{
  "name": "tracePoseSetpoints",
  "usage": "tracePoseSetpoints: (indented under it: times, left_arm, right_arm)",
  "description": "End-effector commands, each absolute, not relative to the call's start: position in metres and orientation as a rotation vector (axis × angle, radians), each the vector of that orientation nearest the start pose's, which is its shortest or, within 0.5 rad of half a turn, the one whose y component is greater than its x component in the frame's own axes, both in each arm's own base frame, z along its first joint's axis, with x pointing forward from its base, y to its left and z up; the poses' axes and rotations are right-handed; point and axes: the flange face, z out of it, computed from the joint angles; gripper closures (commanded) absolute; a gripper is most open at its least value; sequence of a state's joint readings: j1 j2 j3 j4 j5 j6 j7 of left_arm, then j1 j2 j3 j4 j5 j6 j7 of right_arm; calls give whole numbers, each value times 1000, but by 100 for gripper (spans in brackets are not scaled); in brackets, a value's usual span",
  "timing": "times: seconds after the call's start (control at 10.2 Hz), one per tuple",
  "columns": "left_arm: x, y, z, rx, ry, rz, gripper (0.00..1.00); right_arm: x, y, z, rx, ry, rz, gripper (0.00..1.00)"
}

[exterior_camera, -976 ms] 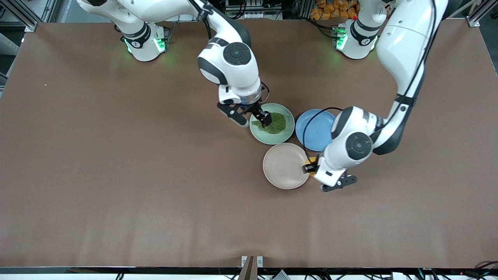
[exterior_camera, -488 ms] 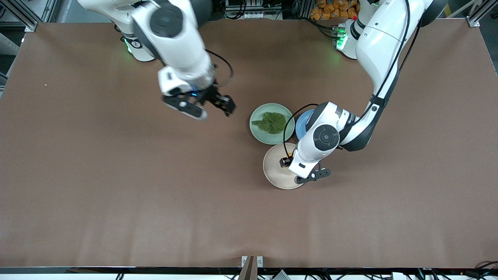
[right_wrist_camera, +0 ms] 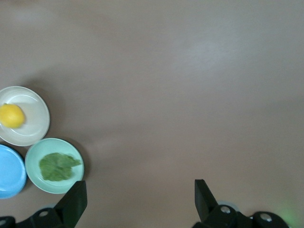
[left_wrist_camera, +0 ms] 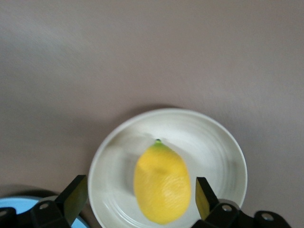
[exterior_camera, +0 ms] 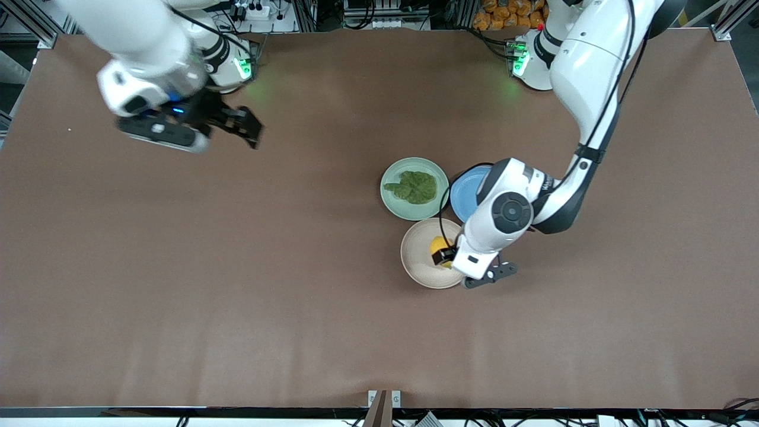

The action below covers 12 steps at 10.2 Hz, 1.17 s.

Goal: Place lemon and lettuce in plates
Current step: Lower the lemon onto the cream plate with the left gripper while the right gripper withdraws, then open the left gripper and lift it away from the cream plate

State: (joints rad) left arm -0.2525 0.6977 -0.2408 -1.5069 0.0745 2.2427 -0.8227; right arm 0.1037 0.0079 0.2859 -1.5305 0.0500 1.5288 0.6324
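Observation:
The lemon [exterior_camera: 439, 244] lies in the beige plate [exterior_camera: 418, 264]. My left gripper [exterior_camera: 447, 256] hangs open just above that plate, over the lemon's side toward the left arm's end. In the left wrist view the lemon [left_wrist_camera: 161, 183] lies on the plate [left_wrist_camera: 223, 152] between the spread fingers [left_wrist_camera: 76, 197], free of both. The lettuce [exterior_camera: 415, 187] lies flat in the mint plate [exterior_camera: 396, 204]. My right gripper [exterior_camera: 244, 126] is open and empty, high over the table near the right arm's base. The right wrist view shows lemon [right_wrist_camera: 11, 115], beige plate [right_wrist_camera: 37, 124], lettuce [right_wrist_camera: 57, 166] and mint plate [right_wrist_camera: 33, 159] from afar.
A blue plate [exterior_camera: 465, 201], bare, touches the mint plate on the side toward the left arm's end and is partly covered by the left arm. It also shows in the right wrist view [right_wrist_camera: 8, 173]. The three plates sit clustered mid-table on the brown tabletop [exterior_camera: 237, 267].
The right gripper let go of the lettuce in the mint plate and drew back toward its base. The left gripper carried the lemon over the beige plate and opened; the lemon now lies there.

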Motion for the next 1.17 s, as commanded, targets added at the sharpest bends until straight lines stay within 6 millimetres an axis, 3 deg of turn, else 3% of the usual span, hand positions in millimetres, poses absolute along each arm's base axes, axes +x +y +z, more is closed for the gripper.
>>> tracePoseSetpoints:
  times: [0.0, 0.2, 0.29, 0.49, 0.59, 0.78, 1.07]
  left_arm:
    - [662, -269, 300, -3177, -678, -62, 0]
    - [670, -234, 312, -3147, -789, -70, 0]
    - [674, -203, 317, -3129, -843, -71, 0]
    - [664, -161, 314, -3106, -820, -41, 0]
    - [653, -146, 313, -3102, -781, -24, 0]
    - [628, -143, 317, -3085, -752, -7, 0]
    - [582, -132, 347, -3066, -783, -13, 0]
  right_arm:
    - [506, 158, 656, -3063, 283, 81, 0]
    - [518, 99, 665, -3063, 241, 59, 0]
    - [521, 71, 666, -3065, 196, 63, 0]
    - [524, 35, 671, -3085, 249, 30, 0]
    - [524, 28, 672, -3104, 214, 20, 0]
    - [524, 15, 673, -3106, 219, 14, 0]
    - [524, 4, 688, -3108, 155, -40, 0]
